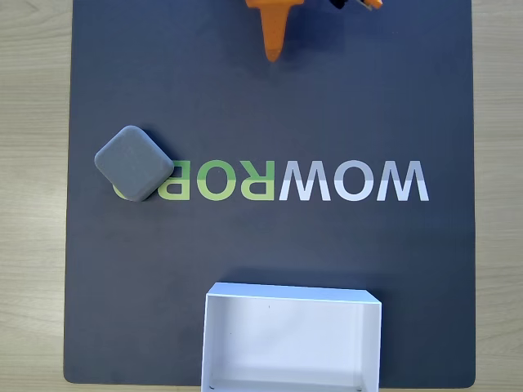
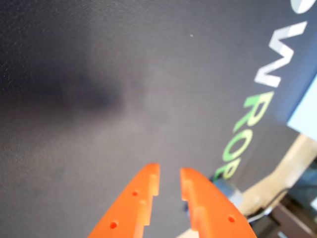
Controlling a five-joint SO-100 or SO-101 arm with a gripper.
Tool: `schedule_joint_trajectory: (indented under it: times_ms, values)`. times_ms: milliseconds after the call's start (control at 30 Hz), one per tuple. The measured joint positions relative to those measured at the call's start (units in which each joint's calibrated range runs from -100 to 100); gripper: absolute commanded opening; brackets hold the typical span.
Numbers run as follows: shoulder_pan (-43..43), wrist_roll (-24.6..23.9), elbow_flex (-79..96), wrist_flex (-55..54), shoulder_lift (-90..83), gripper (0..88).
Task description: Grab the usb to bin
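The usb (image 1: 133, 162) is a grey rounded-square block lying on the left part of the dark mat (image 1: 392, 98), over the left end of the printed letters. In the wrist view the usb (image 2: 228, 190) peeks out, blurred, behind the right orange finger. The bin (image 1: 292, 339), a white shallow box with nothing in it, sits at the mat's near edge. My orange gripper (image 1: 274, 51) hangs at the top of the fixed view, far from both. In the wrist view the gripper (image 2: 169, 173) holds nothing, and a narrow slit shows between its fingers.
The mat carries white and green lettering (image 1: 327, 181) across its middle. Light wooden table (image 1: 33, 245) borders the mat on both sides. Bare mat lies between the gripper and the usb.
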Motion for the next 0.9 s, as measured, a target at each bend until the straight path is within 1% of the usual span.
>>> schedule_joint_trajectory:
  times_ms: [700,767,833,900]
  values:
    - [0.0,-0.1,0.0,-0.2,1.2,5.8]
    - [0.0,0.3,0.0,-1.6,4.3,5.9]
    - [0.5,0.3,-1.0,-5.7,9.8,5.9]
    - [2.9,0.1,-4.5,-10.3,14.6,5.9]
